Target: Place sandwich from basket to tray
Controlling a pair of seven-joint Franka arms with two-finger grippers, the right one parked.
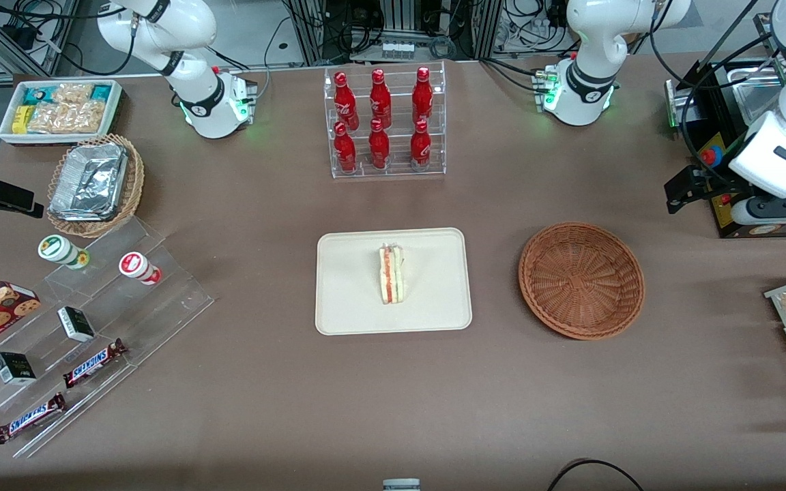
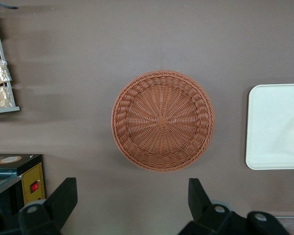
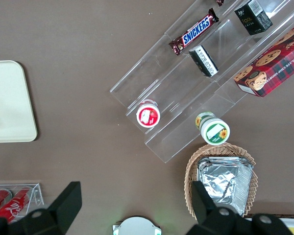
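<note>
Sandwich on the tray, basket empty

The sandwich (image 1: 391, 274) lay near the middle of the cream tray (image 1: 352, 320), its long axis running from the front camera toward the bottle rack (image 1: 387, 123), filling edge facing up, narrower end nearer the camera. The gripper (image 2: 130, 196) hung high above the table at the working arm's end, fingers (image 2: 63, 196) spread wide, holding and touching nothing. The wicker basket (image 1: 581, 279) sat beside the tray on the brown table (image 1: 393, 409), apart from it.
</note>
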